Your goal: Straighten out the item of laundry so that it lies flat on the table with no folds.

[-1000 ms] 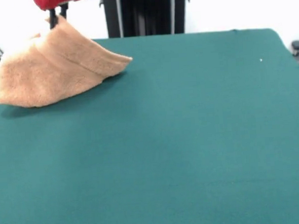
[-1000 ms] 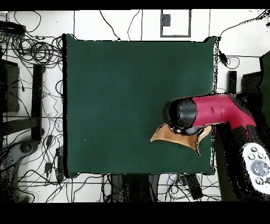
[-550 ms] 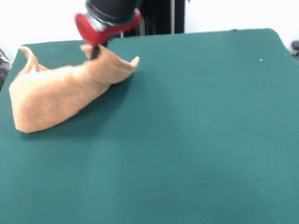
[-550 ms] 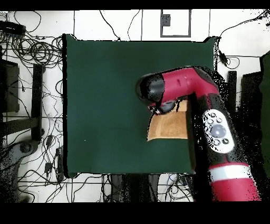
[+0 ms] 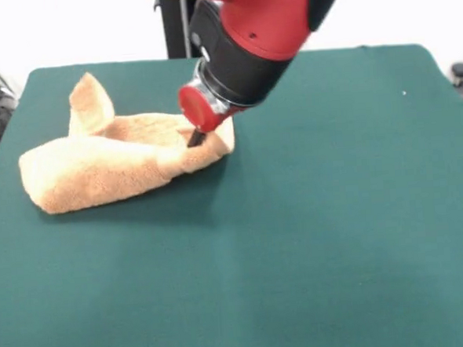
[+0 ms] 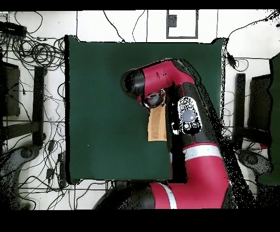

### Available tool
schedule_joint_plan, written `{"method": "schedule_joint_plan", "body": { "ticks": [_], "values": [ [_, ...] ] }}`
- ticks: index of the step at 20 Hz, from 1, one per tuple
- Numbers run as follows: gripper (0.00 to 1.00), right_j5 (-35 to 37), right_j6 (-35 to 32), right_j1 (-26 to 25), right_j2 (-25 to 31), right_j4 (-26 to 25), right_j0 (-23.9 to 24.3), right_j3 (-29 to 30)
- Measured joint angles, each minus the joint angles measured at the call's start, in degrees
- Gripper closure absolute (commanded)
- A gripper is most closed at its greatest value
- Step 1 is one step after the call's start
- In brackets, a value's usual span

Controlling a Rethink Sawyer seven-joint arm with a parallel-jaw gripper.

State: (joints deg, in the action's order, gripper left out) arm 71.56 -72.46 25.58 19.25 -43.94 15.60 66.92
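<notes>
The item of laundry (image 5: 113, 161), a golden-tan towel, lies bunched and folded over itself on the left part of the green table (image 5: 320, 215). One corner stands up at its far left. My gripper (image 5: 193, 138) comes down at the towel's right end, its dark fingers shut on the cloth there, which curls up around them. From overhead only a narrow tan strip of the towel (image 6: 157, 125) shows beside the arm. The red wrist (image 6: 150, 98) hides the gripper itself in that view.
The red arm (image 6: 188, 126) stretches across the table's lower right part in the overhead view. Cables (image 6: 38, 54) and equipment lie on the floor around the table. The table's left edge (image 5: 2, 148) runs close to the towel.
My gripper has moved right and nearer in the front view, pulling the towel's corner along. The towel has come in from the table's left edge and bunched up lower.
</notes>
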Motion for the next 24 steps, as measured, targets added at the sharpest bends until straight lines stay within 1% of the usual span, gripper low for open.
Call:
{"method": "schedule_joint_plan", "body": {
  "ticks": [3, 5, 12, 13, 19, 21, 24],
  "values": [
    [1.0, -1.26, -1.99, -0.05, -0.97, 0.85, -0.85, 0.15],
    [1.0, -3.18, -4.73, 0.74, -2.06, 2.31, -1.68, 0.76],
    [1.0, -8.21, -11.35, 5.19, -4.24, 6.17, -4.72, 1.44],
    [1.0, -9.9, -12.84, 6.38, -4.85, 6.74, -5.69, 1.44],
    [1.0, -16.63, -17.25, 8.98, -6.83, 7.5, -9.49, 1.32],
    [1.0, -18.85, -18.9, 9.03, -7.97, 7.5, -11.6, 0.93],
    [1.0, -19.44, -20.39, 7.95, -9.51, 7.44, -13.89, -0.05]
  ]
}}
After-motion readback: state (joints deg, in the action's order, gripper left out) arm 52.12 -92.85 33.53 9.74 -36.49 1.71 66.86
